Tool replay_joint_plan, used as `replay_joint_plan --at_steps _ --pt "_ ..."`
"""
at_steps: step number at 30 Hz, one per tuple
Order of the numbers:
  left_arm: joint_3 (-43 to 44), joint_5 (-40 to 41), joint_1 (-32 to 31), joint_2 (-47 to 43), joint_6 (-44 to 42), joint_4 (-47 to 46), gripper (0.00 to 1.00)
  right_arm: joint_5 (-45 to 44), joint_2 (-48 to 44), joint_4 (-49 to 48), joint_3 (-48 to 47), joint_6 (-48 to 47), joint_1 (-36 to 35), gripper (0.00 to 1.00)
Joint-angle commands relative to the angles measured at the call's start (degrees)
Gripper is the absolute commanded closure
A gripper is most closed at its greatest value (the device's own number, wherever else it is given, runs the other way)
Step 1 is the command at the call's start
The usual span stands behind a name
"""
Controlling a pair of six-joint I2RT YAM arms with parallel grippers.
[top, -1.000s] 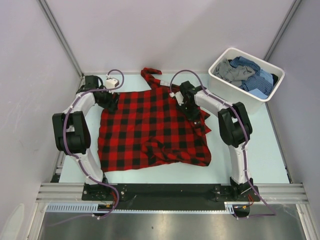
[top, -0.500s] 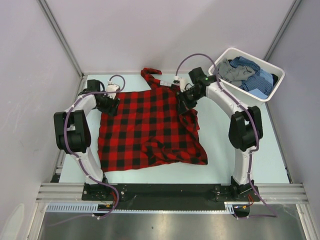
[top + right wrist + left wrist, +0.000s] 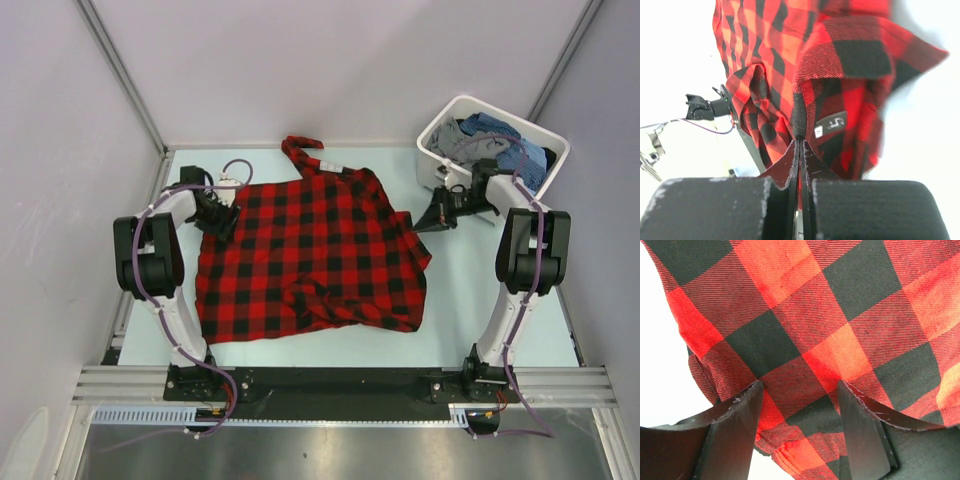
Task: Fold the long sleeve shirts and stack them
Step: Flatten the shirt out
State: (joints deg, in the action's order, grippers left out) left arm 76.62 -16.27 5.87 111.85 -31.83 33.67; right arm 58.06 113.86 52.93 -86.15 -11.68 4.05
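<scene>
A red-and-black check long sleeve shirt (image 3: 300,255) lies spread across the table, one sleeve trailing toward the back wall. My left gripper (image 3: 216,214) sits at its back left corner; in the left wrist view the left gripper (image 3: 800,390) is open, with the check cloth (image 3: 840,315) lying between the fingers. My right gripper (image 3: 420,225) is at the shirt's back right edge, close to the tub. The right wrist view shows that right gripper (image 3: 799,142) shut on a fold of the shirt (image 3: 840,60) beside its size label (image 3: 831,124). More shirts, blue check (image 3: 515,165) and grey (image 3: 458,145), lie in the tub.
A white plastic tub (image 3: 556,146) stands at the back right corner, just behind my right arm. Grey walls close the table in at the back and on both sides. A metal rail (image 3: 340,380) carries both arm bases along the near edge.
My right gripper has shut on the shirt's edge and travelled right toward the tub, drawing the right side of the shirt outward. The left gripper stays at its corner, its jaws slightly narrower.
</scene>
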Motion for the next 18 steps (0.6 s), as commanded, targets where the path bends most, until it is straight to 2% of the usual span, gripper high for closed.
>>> replay_joint_plan --at_steps 1,5,10,11,12,16,17,18 --pt "0.90 0.71 0.28 0.38 1.16 0.87 0.33 1.89 0.92 2.09 0.28 -3.87 2.62 1.00" --pt "0.90 0.89 0.28 0.12 1.78 0.69 0.33 -3.74 1.36 0.34 0.28 -4.23 4.03 0.95" --pt "1.16 -0.77 0.37 -0.84 2.04 1.04 0.32 -18.49 0.05 -6.76 -0.24 -0.63 4.03 0.88" --pt "1.60 -2.08 0.37 -1.37 1.52 1.13 0.31 -19.73 0.04 -6.61 -1.03 -1.14 3.86 0.82" --pt "1.86 -3.40 0.46 -1.98 1.25 1.22 0.30 -23.22 0.22 -6.26 -2.08 -1.58 3.33 0.80" --pt "4.41 -12.70 0.72 -5.76 -1.38 1.22 0.26 -28.00 -0.48 1.63 -12.17 -5.44 0.43 0.64" --pt "6.24 -13.69 0.72 -6.29 -2.35 1.13 0.25 -28.61 -1.35 2.00 -13.16 -5.89 -1.14 0.54" --pt "7.31 -14.48 0.72 -6.30 -2.62 1.05 0.24 -30.10 -2.23 2.01 -14.12 -6.24 -1.94 0.48"
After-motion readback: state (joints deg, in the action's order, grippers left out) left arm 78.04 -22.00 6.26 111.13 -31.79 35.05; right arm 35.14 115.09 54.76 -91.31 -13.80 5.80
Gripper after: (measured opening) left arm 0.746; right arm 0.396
